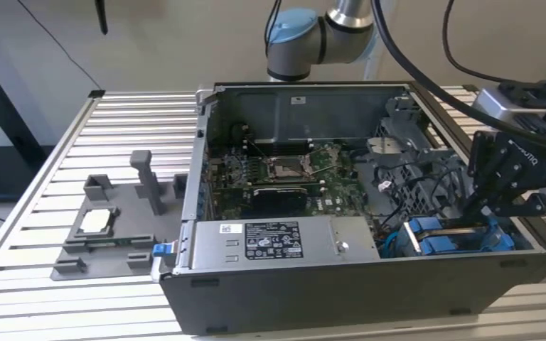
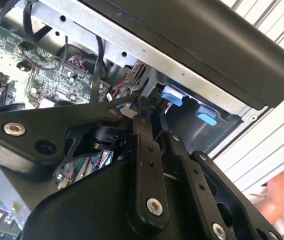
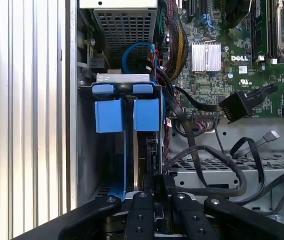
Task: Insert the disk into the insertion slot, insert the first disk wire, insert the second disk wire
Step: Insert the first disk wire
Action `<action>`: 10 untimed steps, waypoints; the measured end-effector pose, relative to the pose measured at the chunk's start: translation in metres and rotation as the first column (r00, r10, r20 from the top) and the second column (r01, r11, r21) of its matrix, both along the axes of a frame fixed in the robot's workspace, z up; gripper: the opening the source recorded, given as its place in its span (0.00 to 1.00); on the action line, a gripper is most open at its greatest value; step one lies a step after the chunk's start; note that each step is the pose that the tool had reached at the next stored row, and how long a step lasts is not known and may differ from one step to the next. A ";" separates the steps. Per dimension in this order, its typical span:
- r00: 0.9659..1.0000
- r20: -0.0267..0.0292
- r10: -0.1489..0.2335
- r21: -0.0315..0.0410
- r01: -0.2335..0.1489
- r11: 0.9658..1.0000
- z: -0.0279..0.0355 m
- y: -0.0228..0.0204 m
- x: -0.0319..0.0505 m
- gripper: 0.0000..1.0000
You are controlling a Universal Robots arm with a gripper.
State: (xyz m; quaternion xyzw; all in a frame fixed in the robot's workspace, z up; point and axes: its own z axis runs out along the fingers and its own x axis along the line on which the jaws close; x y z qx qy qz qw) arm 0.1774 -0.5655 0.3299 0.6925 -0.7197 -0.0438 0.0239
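Pincer [image 3: 154,186] at the slot [image 3: 113,160]
Fingers [image 3: 145,191] pressed together atop the upright disk [image 3: 136,165] (blue-framed); whether they grip it is unclear.

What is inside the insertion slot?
The disk stands upright on edge in the slot; the gripper covers its near end, so its depth is hidden.

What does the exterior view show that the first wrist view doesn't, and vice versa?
Exterior view: a grey fixture on the slatted metal table and the arm's blue-capped joint. First wrist view: a looped blue cable and a black connector on a loose cable. Both: the black gripper at the grey sheet-metal drive cage with blue plastic tabs.
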 end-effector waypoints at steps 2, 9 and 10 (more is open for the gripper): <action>1.000 0.000 0.000 0.001 0.000 1.000 -0.0006 0.0000 0.0000 0.20; 1.000 0.000 0.000 0.003 0.000 1.000 -0.0014 0.0001 0.0001 0.21; 1.000 0.000 0.000 0.003 0.000 1.000 -0.0016 0.0001 0.0001 0.21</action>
